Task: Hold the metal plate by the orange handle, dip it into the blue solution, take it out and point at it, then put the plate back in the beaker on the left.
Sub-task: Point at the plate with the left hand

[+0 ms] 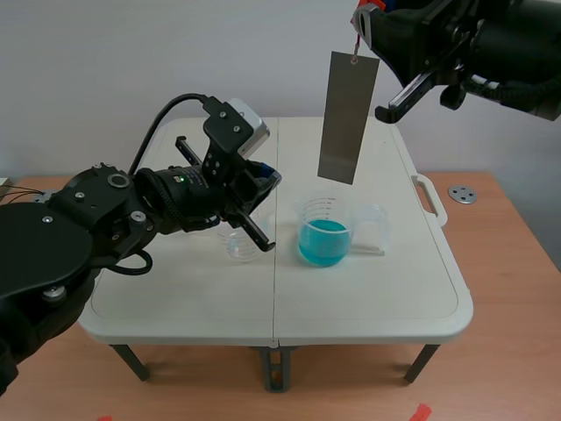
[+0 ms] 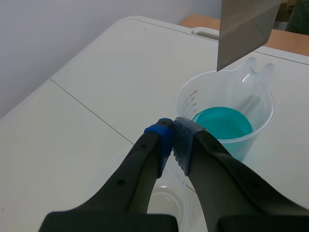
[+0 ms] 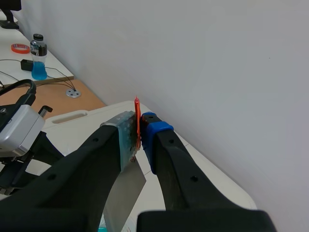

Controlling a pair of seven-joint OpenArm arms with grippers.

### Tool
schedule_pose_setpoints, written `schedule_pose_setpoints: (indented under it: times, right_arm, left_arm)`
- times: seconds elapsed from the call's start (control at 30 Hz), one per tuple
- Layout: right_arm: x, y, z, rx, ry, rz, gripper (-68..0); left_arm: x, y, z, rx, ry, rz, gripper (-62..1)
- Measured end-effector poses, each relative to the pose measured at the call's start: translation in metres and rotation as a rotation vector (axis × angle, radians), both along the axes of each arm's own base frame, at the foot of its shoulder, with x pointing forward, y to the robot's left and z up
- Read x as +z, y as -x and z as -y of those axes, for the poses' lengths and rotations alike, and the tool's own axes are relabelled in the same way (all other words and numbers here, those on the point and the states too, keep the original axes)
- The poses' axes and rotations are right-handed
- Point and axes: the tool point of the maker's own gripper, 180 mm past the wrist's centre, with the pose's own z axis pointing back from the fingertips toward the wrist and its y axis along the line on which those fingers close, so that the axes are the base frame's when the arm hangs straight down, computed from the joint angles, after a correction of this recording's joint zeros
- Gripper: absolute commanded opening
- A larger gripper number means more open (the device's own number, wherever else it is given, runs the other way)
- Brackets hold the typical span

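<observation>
- The left gripper (image 2: 173,131), just left of the blue cup (image 1: 326,230), has its fingers pressed together on nothing, tips aimed toward the cup and the plate above it; I judge this to be the pointing step
- The empty cup (image 1: 241,246) stands just left of the blue cup, under the left gripper; the plate is to end up in it and is not yet there
- The blue cup holds the blue liquid (image 1: 323,242), with nothing in it
- The metal plate (image 1: 348,118) hangs upright right above the blue cup, its lower edge clear of the rim; I cannot tell whether it is wet, so the dip is likely over but unproven
- The right gripper (image 3: 140,129), high above and right of the blue cup, is clamped on the orange handle (image 3: 137,113) at the plate's top
- The white folding table (image 1: 368,298) carries both cups; it stands on a wooden top (image 1: 513,351), with a plain white wall (image 1: 131,53) behind the blue cup
</observation>
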Motion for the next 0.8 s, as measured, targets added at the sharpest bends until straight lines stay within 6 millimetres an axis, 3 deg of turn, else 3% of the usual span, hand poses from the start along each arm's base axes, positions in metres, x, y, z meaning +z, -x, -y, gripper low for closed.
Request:
schedule_pose_setpoints:
  times: [0.23, 0.37, 0.57, 0.8]
  right_arm:
    - [0.000, 0.000, 0.000, 0.000, 0.000, 0.000, -66.2]
    - [0.000, 0.000, 0.000, -0.001, 0.002, 0.000, -66.2]
    - [0.000, 0.000, 0.000, -0.001, 0.002, 0.000, -66.2]
    - [-0.001, 0.000, 0.000, -0.002, 0.004, -0.002, -66.2]
  left_arm:
    - [0.002, 0.000, 0.000, 0.000, 0.011, 0.011, -59.4]
    - [0.012, 0.000, -0.013, 0.038, 0.101, 0.054, -59.4]
    - [0.000, 0.013, -0.070, 0.102, 0.075, 0.016, -59.4]
    - [0.011, 0.042, -0.159, 0.222, 0.091, -0.001, -59.4]
